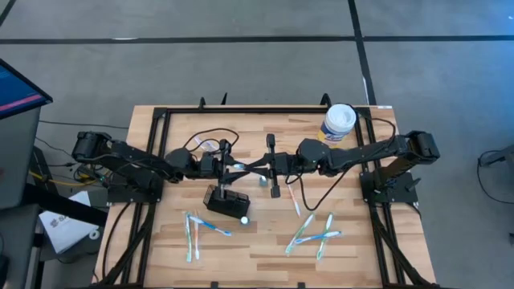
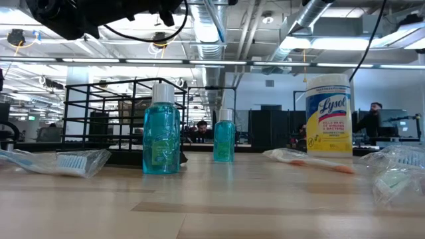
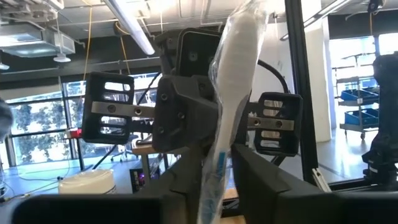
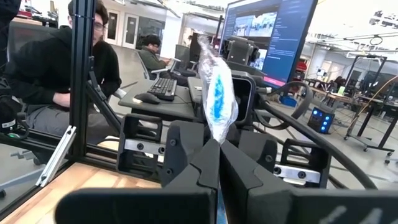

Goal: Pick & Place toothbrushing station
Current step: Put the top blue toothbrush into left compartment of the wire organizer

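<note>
The toothbrushing station point(image 1: 226, 198) sits on the bench point(image 1: 265, 249), just below my two grippers. My left gripper point(image 3: 219, 180) and right gripper point(image 4: 217, 163) both pinch one wrapped toothbrush point(image 3: 233, 81) between them. The station looks light, hard and stiff, so I think its short sides are best to grab.

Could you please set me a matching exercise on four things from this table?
1 canister
2 station
3 wrapped toothbrush
4 bottle

a pinched in the right gripper's fingers
b teal
c at the table's far right corner
d black

Pairs: 1-c, 2-d, 3-a, 4-b
</note>
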